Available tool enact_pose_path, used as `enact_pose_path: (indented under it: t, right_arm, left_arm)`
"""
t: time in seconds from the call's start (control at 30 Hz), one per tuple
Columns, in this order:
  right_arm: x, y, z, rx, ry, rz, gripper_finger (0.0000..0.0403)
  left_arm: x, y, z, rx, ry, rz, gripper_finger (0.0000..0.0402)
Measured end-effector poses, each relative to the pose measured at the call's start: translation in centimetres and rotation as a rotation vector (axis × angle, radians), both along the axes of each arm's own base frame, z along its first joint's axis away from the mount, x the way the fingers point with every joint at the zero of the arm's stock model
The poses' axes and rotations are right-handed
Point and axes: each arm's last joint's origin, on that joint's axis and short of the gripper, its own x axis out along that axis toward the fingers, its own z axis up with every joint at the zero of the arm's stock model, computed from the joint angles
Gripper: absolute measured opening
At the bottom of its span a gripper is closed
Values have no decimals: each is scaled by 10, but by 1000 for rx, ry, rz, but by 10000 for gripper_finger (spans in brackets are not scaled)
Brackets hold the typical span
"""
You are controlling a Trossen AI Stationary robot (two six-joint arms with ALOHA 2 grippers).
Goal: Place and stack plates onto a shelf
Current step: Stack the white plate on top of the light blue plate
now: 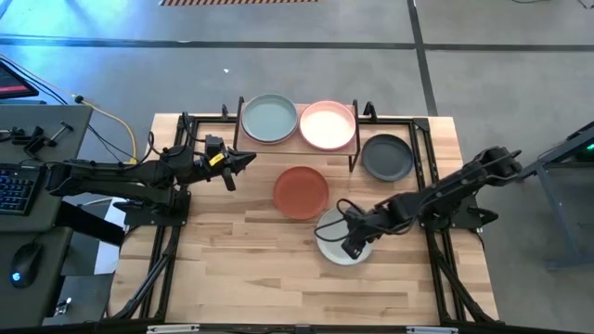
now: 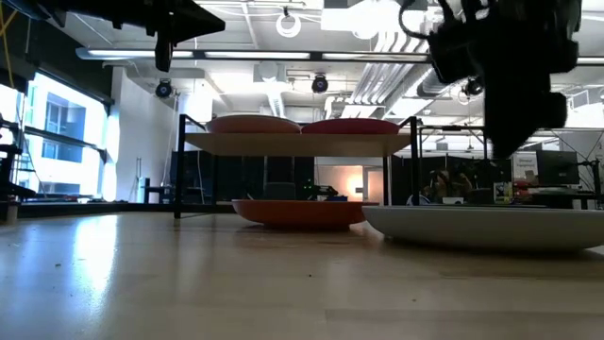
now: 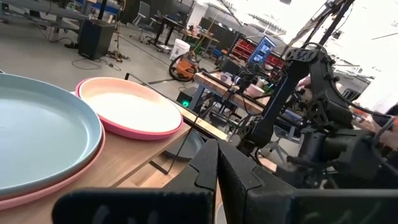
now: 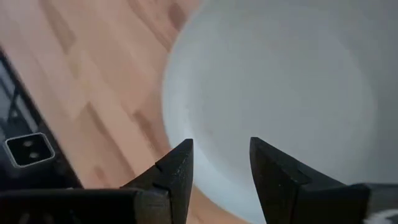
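Note:
The shelf (image 2: pixel 283 143) stands at the table's far middle. On it a sage green plate (image 1: pixel 269 119) lies on top of a pink plate (image 3: pixel 37 190), and a second pink plate (image 1: pixel 328 125) lies beside them. A terracotta plate (image 1: pixel 301 191) and a dark grey plate (image 1: pixel 387 157) rest flat on the table. Near the front right lies a pale grey-white plate (image 1: pixel 336 232). My right gripper (image 4: pixel 221 155) hangs open, pointing steeply down, over that plate's rim (image 4: pixel 177 118) and clear of it. My left gripper (image 1: pixel 249 161) is shut and level, left of the shelf.
Black frame rails (image 1: pixel 172 232) run along the table's left and right sides and behind the shelf. A keyboard (image 1: pixel 14 186) and a mouse (image 1: pixel 26 262) sit on a desk beyond the left edge. Bare wood (image 1: pixel 260 278) fills the near third of the table.

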Motion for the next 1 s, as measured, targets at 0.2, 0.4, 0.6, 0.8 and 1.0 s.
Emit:
enact_pose_path:
  t: [0.2,0.4,0.6,0.8,1.0]
  right_arm:
    - [-14,-14,-1,-15,154,-56,138]
    - [-38,-33,6,-105,276,-113,138]
    - [-69,-51,-18,37,262,-237,138]
    - [-87,-57,-26,185,124,-367,137]
    - [-93,-59,-35,177,142,-433,137]
  left_arm:
    - [0,0,0,0,0,0,0]
    - [0,0,0,0,0,0,0]
    - [0,0,0,0,0,0,0]
    - [0,0,0,0,1,17,0]
    - [0,1,0,0,0,40,0]
